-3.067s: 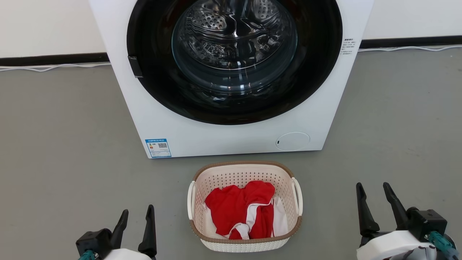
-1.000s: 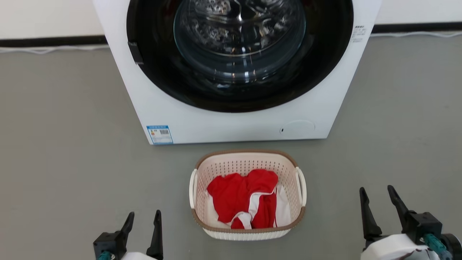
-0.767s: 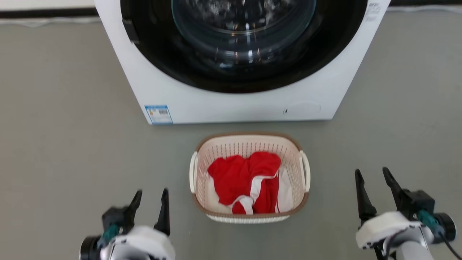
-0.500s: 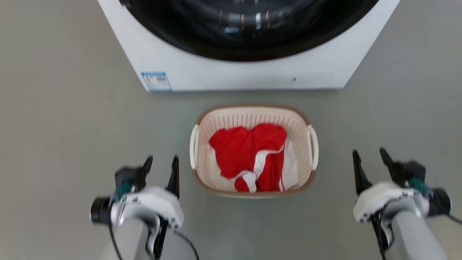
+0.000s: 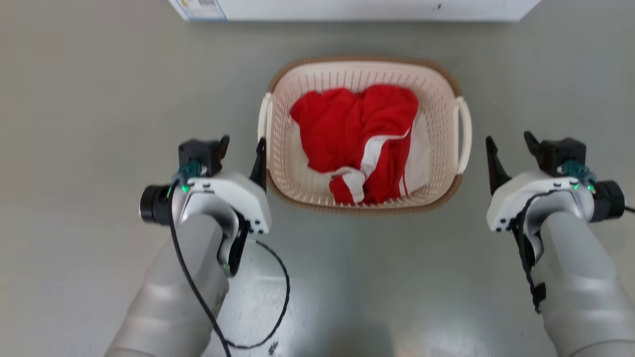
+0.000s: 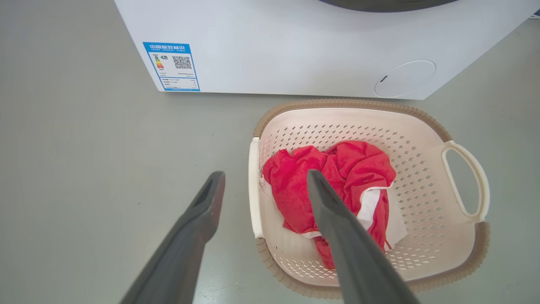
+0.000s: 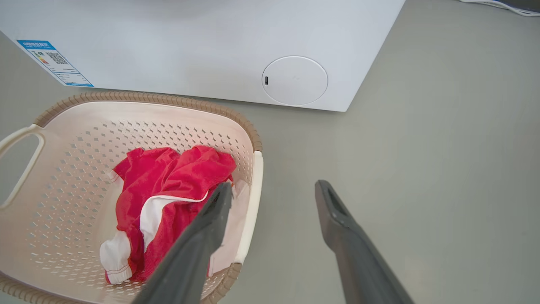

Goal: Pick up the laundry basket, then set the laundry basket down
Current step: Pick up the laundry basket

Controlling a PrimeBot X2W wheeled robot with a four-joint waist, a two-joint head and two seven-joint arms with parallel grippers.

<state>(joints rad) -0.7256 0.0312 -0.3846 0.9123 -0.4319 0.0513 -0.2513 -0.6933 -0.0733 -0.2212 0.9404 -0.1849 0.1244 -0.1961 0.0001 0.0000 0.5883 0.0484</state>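
Note:
The cream-white laundry basket (image 5: 436, 99) with its brown rim stands on the grey floor, holding a red and white garment (image 5: 347, 124). My left gripper (image 5: 243, 141) is open just beside the basket's left loop handle (image 5: 263, 116). Along its fingers, in the left wrist view, that handle (image 6: 253, 185) lies in the gap of the left gripper (image 6: 265, 174). My right gripper (image 5: 509, 138) is open a little to the right of the right handle (image 5: 465, 129). In the right wrist view the right gripper (image 7: 274, 185) frames the handle (image 7: 252, 198). Neither gripper holds anything.
The white washing machine (image 5: 347, 7) stands just beyond the basket, its base close to the far rim (image 6: 295, 46). A black cable (image 5: 278, 297) loops from my left forearm over the floor. Open grey floor lies to both sides.
The head camera has tilted down, so the whole picture has shifted. Both arms have reached forward to flank the basket's handles. Both grippers stay open and the basket has not moved.

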